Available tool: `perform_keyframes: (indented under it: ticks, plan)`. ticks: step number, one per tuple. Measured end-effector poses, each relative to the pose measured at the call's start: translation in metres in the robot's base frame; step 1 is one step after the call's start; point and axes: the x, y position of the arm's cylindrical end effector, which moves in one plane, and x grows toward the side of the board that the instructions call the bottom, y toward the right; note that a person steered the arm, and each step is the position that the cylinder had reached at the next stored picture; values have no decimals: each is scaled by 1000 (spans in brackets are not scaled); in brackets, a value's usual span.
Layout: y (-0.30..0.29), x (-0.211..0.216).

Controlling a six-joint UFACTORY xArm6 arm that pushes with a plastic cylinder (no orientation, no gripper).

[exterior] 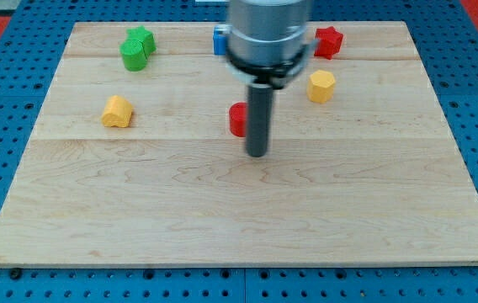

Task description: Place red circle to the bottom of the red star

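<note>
— Start from our side: what's nearest?

— Bare pale wooden worktop point(239, 227), then the tool: a straight dark rod with its tip point(257, 155) down near the middle of the board. It has no jaws, so there's no wide or narrow to report, and it's holding nothing; it only pushes.

— And the piece it's meant to move?

— The small red circle block point(237, 119) sits just behind the rod on the view's left side, half hidden by it. I can't tell whether rod and block are touching or only just beside each other.

— How do you reckon it will handle?

— My guess is light and hard, probably sliding easily on that smooth wood. Being round, it would likely roll off the rod on an off-centre shove. There's nowhere to take hold; I'd press on its left side, square through the middle.

— Where does it need to go?

— Under the red star block point(328, 41), far back on the view's right. The yellow hexagon-like block point(321, 86) already sits just below that star, so it could get in the way.

— Anything else?

— A yellow block of unclear shape point(117, 111) on the view's left, two green blocks point(137, 48) touching at the top left, and a blue block point(220, 41) mostly hidden behind the arm.
</note>
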Motion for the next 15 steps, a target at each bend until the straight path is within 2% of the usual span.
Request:
perform_keyframes:
  ticks: [1,2,4,6,9,10,11,12,13,15]
  plan:
    - [7,-12]
    - [10,-43]
    - [-33,-79]
    - [-39,-123]
    - [-32,-159]
    - [-52,-168]
    - [-45,-175]
    - [-35,-157]
    - [-13,-157]
    - [61,-169]
